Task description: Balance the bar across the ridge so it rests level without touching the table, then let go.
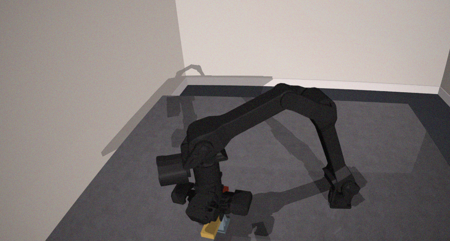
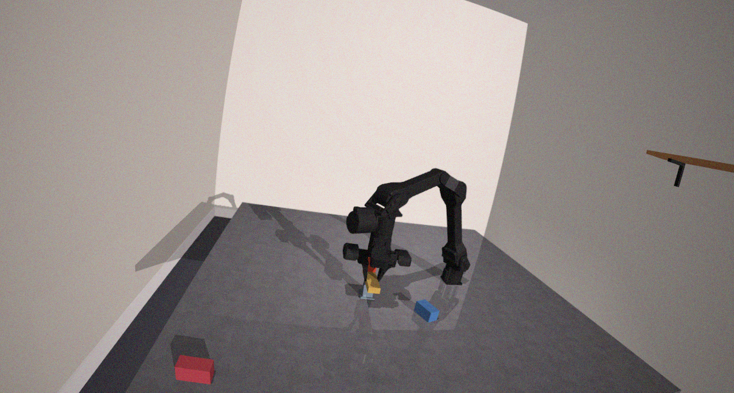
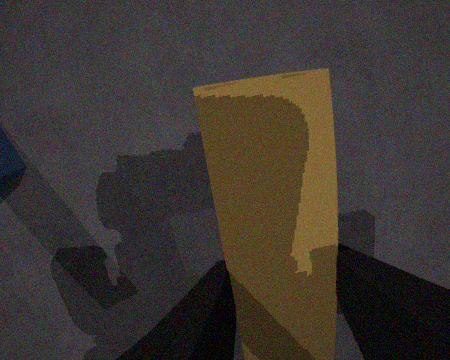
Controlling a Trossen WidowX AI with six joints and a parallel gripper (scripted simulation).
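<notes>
The yellow bar runs between my fingers and stands out past them. A red part shows at its far side, partly hidden by the gripper. My gripper is shut on the bar; its fingertips are mostly hidden in the top view. The light blue-grey ridge stands on the table close under the bar. The bar is above the table, over or just beside the ridge. I cannot tell whether it touches the ridge or is exactly level.
A blue block lies on the table to the right of the ridge in the exterior view. A red block lies at the front left. A brown shelf is on the right wall. The arm's base stands to the right.
</notes>
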